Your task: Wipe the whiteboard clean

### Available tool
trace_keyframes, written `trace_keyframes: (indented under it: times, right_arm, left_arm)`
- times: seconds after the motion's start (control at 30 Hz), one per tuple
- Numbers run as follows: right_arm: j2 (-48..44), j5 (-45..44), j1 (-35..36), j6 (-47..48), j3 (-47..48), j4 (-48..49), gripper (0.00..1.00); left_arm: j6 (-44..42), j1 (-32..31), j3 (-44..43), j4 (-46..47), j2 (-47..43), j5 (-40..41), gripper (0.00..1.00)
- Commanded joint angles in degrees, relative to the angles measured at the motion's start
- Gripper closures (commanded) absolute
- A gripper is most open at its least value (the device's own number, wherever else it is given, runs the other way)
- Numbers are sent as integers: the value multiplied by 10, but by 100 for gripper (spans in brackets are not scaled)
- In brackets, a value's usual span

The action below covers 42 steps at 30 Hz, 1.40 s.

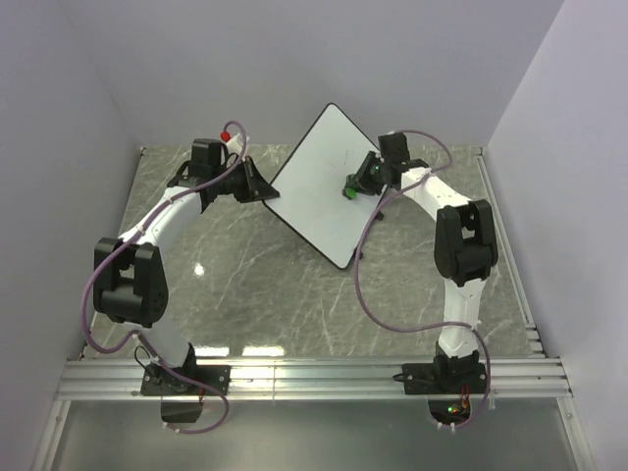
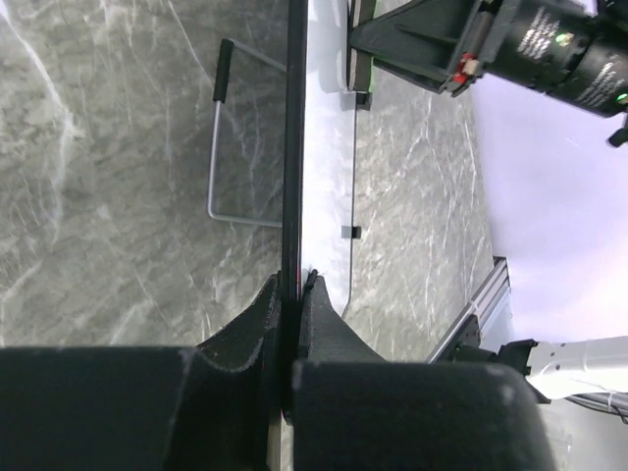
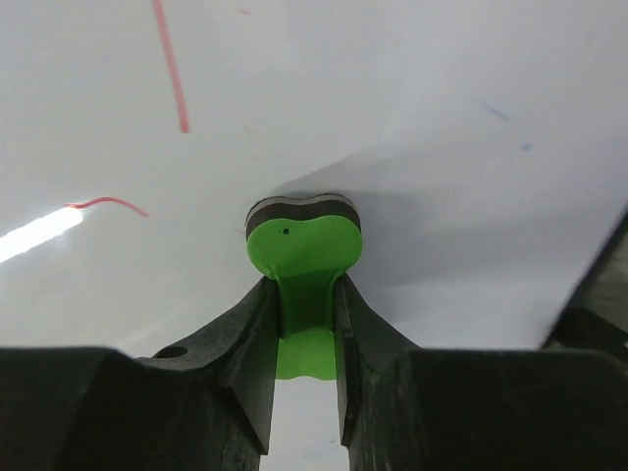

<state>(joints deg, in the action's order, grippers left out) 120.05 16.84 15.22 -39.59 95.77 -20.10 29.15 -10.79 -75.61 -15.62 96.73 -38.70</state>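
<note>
Closest to us, our right claw (image 3: pixel 302 304) is clamped narrow on the stem of the green eraser (image 3: pixel 302 240), whose dark felt faces the whiteboard (image 3: pixel 412 88); we cannot tell whether felt and surface touch. Our left claw (image 2: pixel 291 294) is squeezed tight onto the board's thin black rim, holding it tilted over the far middle of the bench (image 1: pixel 255 285). Two red strokes (image 3: pixel 169 69) lie up and left of the eraser, unwiped. We judge pressure the main risk: a firm wipe pushes against a board pinned at just one edge, so it may pivot or slip out of the left claw. With so slim a hold, the eraser may also twist, and light contact would leave red behind.
</note>
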Motion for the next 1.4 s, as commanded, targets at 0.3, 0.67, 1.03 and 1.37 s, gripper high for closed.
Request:
trace_keyframes:
  times: [0.3,0.67,1.03,1.37]
  right_arm:
    - [47,-46,60,-5,-9,-64,100]
    - [210,100,72,-60,380,-112,100]
    - [204,69,67,-69,289,-109,100]
    - [184,-16,6,-62,215,-188,100]
  left_arm:
    - [-86,-16,6,-109,-8,11,100]
    - [-111,-23,13,-127,10,0,100]
    - [-124,-35,13,-145,7,8,100]
    - [-123,-35,13,-142,2,-6,100]
